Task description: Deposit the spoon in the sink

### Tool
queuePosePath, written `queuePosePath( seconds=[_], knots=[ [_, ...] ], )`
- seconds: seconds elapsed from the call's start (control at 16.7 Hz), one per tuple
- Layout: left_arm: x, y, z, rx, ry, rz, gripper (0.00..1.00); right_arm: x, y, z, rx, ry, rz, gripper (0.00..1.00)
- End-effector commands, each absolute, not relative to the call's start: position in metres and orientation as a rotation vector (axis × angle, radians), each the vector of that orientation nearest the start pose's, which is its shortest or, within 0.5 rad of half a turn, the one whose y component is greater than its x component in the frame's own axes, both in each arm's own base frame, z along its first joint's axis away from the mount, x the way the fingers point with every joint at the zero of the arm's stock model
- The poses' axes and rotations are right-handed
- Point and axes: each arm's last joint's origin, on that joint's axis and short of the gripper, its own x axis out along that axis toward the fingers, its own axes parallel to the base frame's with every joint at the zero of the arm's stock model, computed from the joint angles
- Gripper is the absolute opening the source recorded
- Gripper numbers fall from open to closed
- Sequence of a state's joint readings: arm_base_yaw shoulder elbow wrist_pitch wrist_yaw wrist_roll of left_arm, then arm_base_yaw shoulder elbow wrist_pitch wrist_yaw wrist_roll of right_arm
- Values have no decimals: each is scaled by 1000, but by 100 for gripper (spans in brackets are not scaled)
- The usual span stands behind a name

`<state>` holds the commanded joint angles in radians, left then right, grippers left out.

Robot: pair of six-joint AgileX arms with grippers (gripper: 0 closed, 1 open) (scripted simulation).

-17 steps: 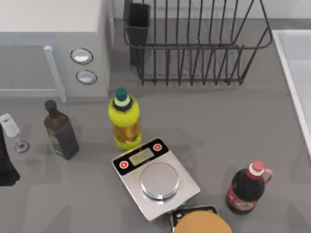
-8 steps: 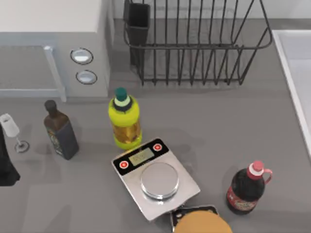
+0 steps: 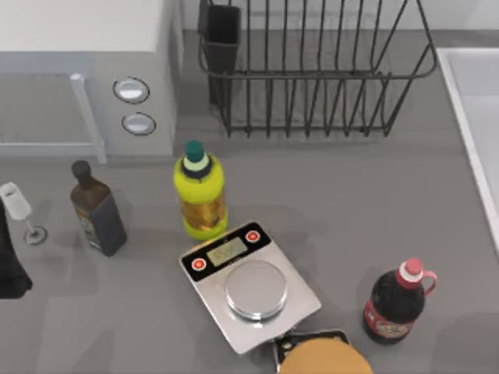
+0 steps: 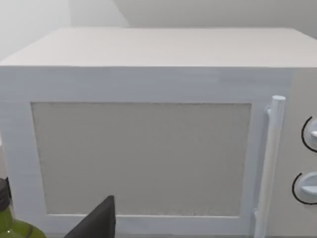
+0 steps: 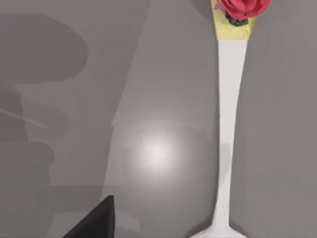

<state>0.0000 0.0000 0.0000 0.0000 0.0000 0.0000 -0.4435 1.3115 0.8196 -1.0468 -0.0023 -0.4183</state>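
The spoon (image 5: 229, 124) is white with a long handle, and its far end is yellow with a red flower. It lies flat on the grey table in the right wrist view, straight below the camera. A dark part of my right gripper (image 5: 96, 223) hangs above the table, off to one side of the spoon and not touching it. The sink (image 3: 466, 132), a pale basin with a raised rim, runs along the table's right edge in the top view. My left arm (image 3: 9, 269) is parked at the left edge, and its gripper (image 4: 99, 223) faces the microwave.
A white microwave (image 3: 86, 70) stands at the back left and a black wire dish rack (image 3: 312, 70) at the back middle. A wine glass (image 3: 17, 209), a dark bottle (image 3: 95, 210), a yellow bottle (image 3: 200, 191), a kitchen scale (image 3: 249, 284) and a red-capped bottle (image 3: 398, 302) stand on the table.
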Motion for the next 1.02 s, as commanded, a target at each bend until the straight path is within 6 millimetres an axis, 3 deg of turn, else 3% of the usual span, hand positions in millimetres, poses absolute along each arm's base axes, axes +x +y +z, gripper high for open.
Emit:
queuePosePath(
  seconds=[0.48,0.66,1.02],
  knots=[
    [106,-1,160,0,0,0,100,189,-90,189,22,1566,-22,100],
    [106,-1,160,0,0,0,100,192,-92,167,25,1568,-23,100],
    [106,-1,160,0,0,0,100,192,-92,105,21,1559,-26,100]
  ],
)
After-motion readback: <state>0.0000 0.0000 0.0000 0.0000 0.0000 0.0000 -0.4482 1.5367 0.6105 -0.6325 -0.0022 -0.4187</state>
